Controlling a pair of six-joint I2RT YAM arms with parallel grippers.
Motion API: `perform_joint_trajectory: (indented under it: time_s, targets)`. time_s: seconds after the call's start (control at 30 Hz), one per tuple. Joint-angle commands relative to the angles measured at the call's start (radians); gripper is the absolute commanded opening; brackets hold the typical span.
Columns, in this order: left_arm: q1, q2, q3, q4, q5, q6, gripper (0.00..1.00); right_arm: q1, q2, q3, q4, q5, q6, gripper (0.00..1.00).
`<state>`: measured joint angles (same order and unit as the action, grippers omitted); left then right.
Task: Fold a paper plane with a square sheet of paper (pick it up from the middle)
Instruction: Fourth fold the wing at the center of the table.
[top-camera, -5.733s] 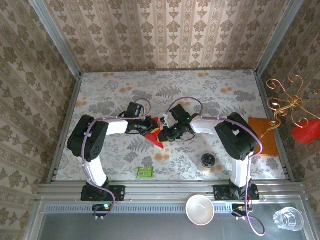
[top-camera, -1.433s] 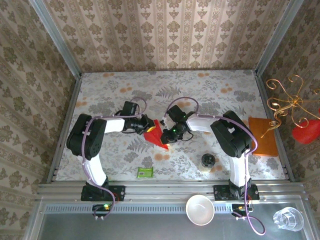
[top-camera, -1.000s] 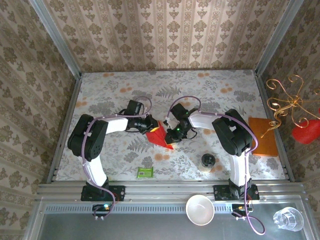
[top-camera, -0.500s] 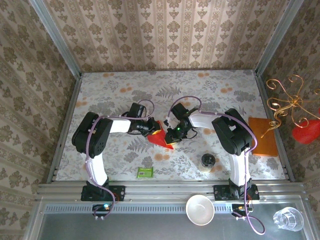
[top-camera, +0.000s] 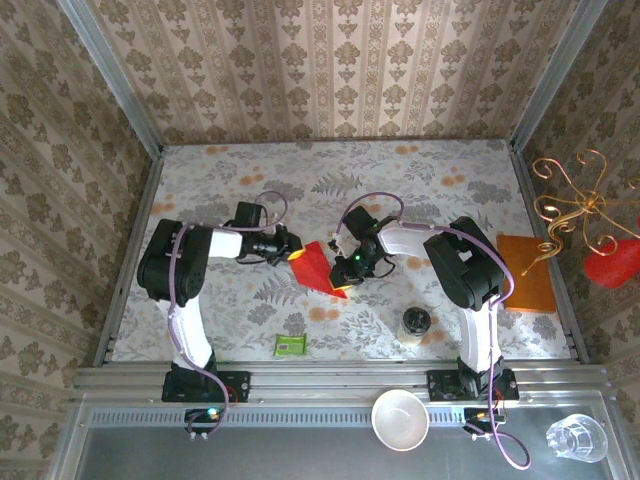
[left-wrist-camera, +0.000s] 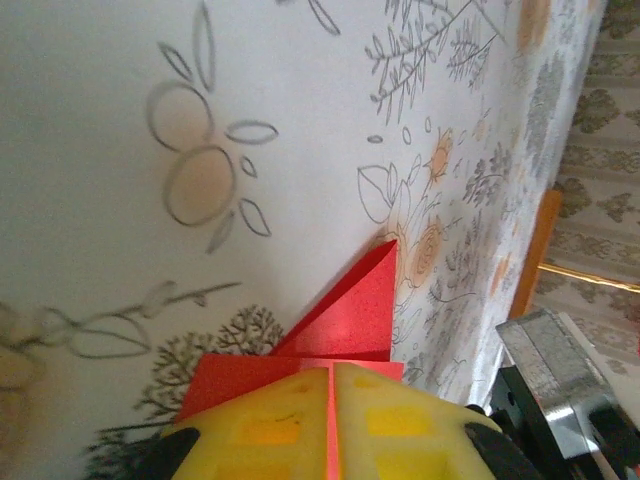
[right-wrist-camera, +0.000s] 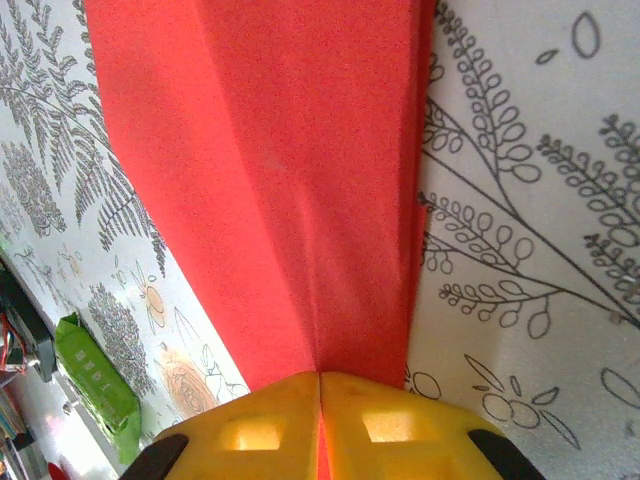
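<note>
My left claw (left-wrist-camera: 330, 405) and right claw (right-wrist-camera: 320, 415) each press down on the folded red paper (top-camera: 320, 268) mid-table, fingertips together on top of it. Its long axis runs diagonally, with the tip pointing near-right toward the small jar (top-camera: 416, 323); I cannot tell what the jar holds. A white bowl (top-camera: 380, 412) sits on the near ledge.

No legible text, label or number anywhere.

L gripper (left-wrist-camera: 330, 378), R gripper (right-wrist-camera: 320, 388) prob. closed.
</note>
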<state>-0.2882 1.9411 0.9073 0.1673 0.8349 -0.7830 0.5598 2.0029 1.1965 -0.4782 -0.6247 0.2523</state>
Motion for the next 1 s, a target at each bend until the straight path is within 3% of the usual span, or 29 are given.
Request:
perform_joint_trajectory:
  time_s: [0.0,0.23,0.33,0.47,0.7,0.97]
  targets:
    - [0.107,0.040,0.023,-0.012,-0.100,0.060,0.13,-0.008,0.048,-0.057,-0.108,0.129,0.028,0.15]
    - [0.142,-0.098,0.098,-0.174,-0.144,0.111,0.13,-0.012,0.052,-0.029,-0.100,0.134,0.036,0.15]
    - [0.105,-0.197,0.066,-0.174,-0.162,0.070,0.13,-0.012,0.056,-0.012,-0.096,0.122,0.035,0.14]
    - [-0.006,-0.266,0.009,-0.142,-0.224,0.002,0.13,-0.014,0.062,-0.005,-0.089,0.106,0.033,0.15]
    - [-0.202,-0.159,-0.002,-0.023,-0.238,-0.121,0.12,-0.019,0.065,-0.009,-0.085,0.095,0.025,0.14]
    - [-0.220,-0.079,0.025,-0.087,-0.268,-0.117,0.10,-0.028,0.046,-0.019,-0.030,0.043,0.027,0.15]
